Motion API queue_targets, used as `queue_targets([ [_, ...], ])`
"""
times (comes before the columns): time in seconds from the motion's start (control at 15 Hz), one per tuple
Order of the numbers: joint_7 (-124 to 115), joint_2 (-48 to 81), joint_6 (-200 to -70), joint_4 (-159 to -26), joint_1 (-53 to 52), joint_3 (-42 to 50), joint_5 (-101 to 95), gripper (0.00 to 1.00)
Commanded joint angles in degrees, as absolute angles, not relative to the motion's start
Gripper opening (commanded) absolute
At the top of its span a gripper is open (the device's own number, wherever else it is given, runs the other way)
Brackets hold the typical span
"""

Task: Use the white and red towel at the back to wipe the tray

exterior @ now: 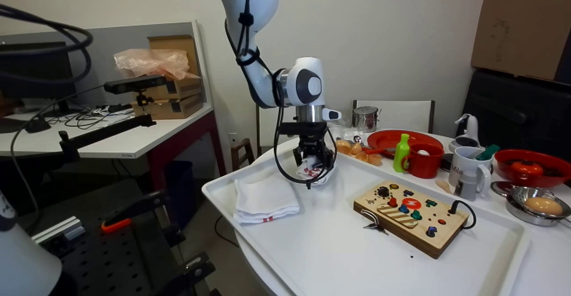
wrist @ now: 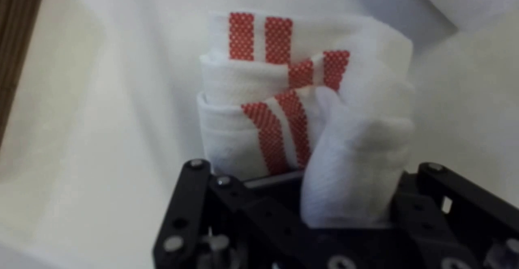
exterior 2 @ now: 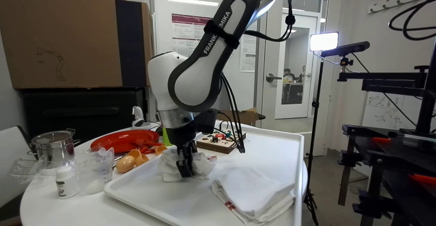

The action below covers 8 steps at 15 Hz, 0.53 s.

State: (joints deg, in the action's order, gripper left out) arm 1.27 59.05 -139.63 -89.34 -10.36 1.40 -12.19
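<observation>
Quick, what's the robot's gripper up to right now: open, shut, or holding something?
Gripper: closed, holding the bunched white and red towel.

There are two towels (exterior: 266, 195) (wrist: 348, 135), one tray (exterior: 330, 242), one wooden box (exterior: 408, 218), one green bottle (exterior: 401, 155).

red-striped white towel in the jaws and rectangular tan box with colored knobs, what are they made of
Red-striped white towel: matte woven cloth, perhaps cotton; the weave shows. Tan box with colored knobs: probably smooth plywood; the sides look layered.
</observation>
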Motion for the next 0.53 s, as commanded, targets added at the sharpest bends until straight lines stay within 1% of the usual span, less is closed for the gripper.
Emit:
queue_targets([
  [0.0,4.6,60.5,-137.9,-86.7,-10.3,0.3,-13.2,0.0],
  [0.47,13.0,59.7,-136.4,-85.8,-9.8,-4.3,-13.0,0.0],
])
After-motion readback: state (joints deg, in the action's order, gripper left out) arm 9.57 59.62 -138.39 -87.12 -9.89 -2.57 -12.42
